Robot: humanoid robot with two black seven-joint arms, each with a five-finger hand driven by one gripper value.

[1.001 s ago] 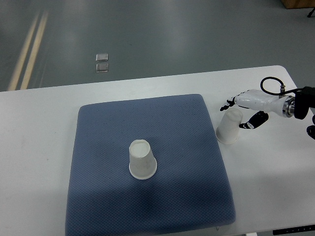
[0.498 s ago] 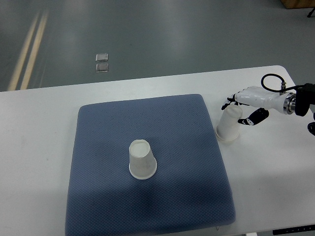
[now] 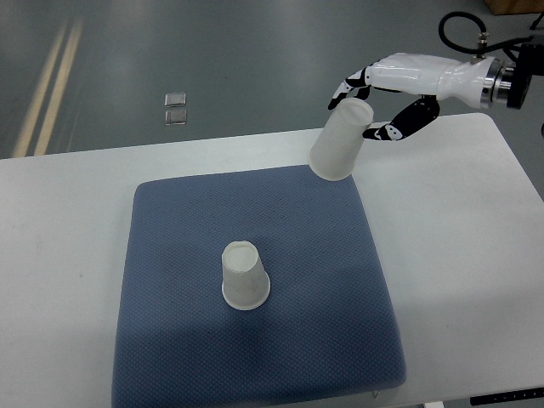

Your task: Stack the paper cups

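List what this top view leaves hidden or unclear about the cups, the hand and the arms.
- Held cup: its inside is hidden; whether its mouth is clear of the mat in height cannot be judged from a single steep view.
- Right arm: cut off by the right edge.
- Left arm: out of view.
- Cup on the mat: upside down, so its inside is hidden.

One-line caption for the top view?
Right hand holds an upside-down paper cup tilted above the blue mat; second cup stands inverted below.
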